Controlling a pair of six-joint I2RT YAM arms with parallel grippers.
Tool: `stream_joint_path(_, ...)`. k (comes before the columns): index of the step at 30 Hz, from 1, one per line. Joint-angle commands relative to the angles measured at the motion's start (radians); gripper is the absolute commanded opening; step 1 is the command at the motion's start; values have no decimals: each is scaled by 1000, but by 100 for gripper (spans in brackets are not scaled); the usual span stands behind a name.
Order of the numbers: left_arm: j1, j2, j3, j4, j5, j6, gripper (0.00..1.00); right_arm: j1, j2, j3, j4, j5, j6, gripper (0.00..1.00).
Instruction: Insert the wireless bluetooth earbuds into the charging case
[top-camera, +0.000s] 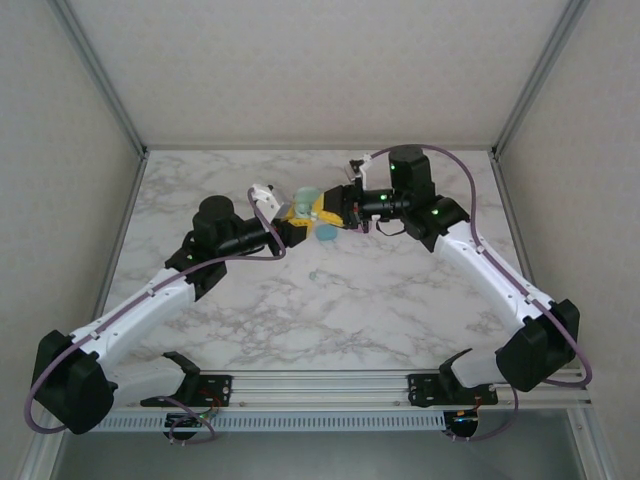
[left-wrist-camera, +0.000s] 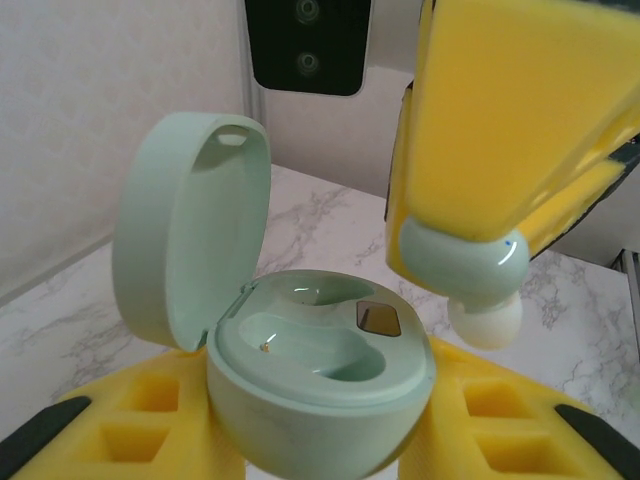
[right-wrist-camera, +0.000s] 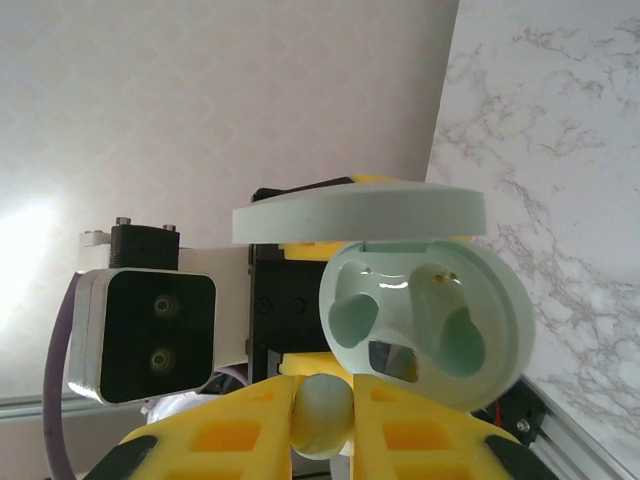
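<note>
Mint earbud (left-wrist-camera: 470, 270): pinched between the yellow foam pads of the right gripper (right-wrist-camera: 322, 425), white tip pointing down. It sits just above and beside the charging case (left-wrist-camera: 320, 370), not touching.

Case: lower shell clamped between the pads of the left gripper (left-wrist-camera: 320, 455), apparently held up off the table (top-camera: 400, 290), lid (left-wrist-camera: 185, 230) hinged upright.

Judgement: one arm steadies the case so the other can line the bud up with a well.

Left wrist view gives the gap between tip and rim. Right wrist view looks straight into the wells (right-wrist-camera: 350, 318), both vacant. Top view adds a tiny pale bit (top-camera: 313, 275) on the marble, too small to name.
</note>
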Motion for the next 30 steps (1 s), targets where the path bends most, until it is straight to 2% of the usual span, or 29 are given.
stream_joint_path(1,-12,3,31,42,3,21,26,15,8,43,5,30,-44,19)
stream_joint_path(18,-14,-2,32,40,21,31,26,31,21,40,75,80,-26,19)
stream_joint_path(30,-15,8,41,43,22,22,26,58,48,68,41,110,-54,19)
